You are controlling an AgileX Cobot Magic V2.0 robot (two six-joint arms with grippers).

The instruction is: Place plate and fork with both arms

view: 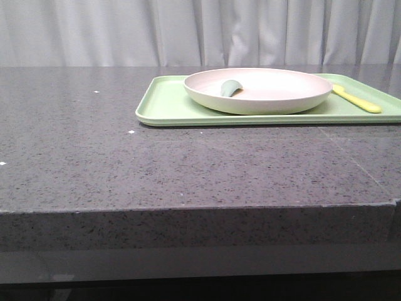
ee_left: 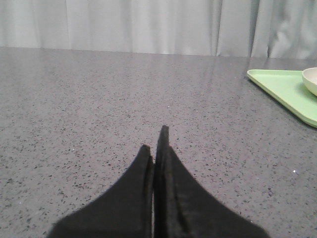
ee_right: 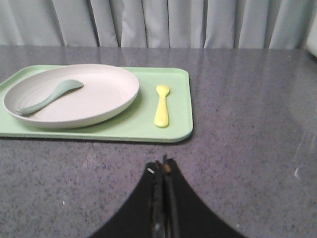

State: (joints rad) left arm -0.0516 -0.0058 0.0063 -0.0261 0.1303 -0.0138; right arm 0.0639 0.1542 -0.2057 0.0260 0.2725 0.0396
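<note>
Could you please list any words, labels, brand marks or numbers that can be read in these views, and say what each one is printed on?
None: no view shows any readable text.
The plate, the fork, the grey-green utensil, the green tray and the speckled table are plain, and both shut grippers carry no marking.

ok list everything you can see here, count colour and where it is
plate: 1, cream-white with a pinkish tint, on the tray
spoon-like utensil: 1, muted grey-green, lying inside the plate
fork: 1, pale yellow, flat on the tray beside the plate, on the robot's right of it
tray: 1, light green, on the table toward the far right
table: 1, dark grey speckled stone
curtain: 1, pale grey, behind the table
left gripper: 1, black, jaws shut, above bare table, apart from the tray
right gripper: 1, black, jaws shut, above the table short of the tray's near edge
</note>
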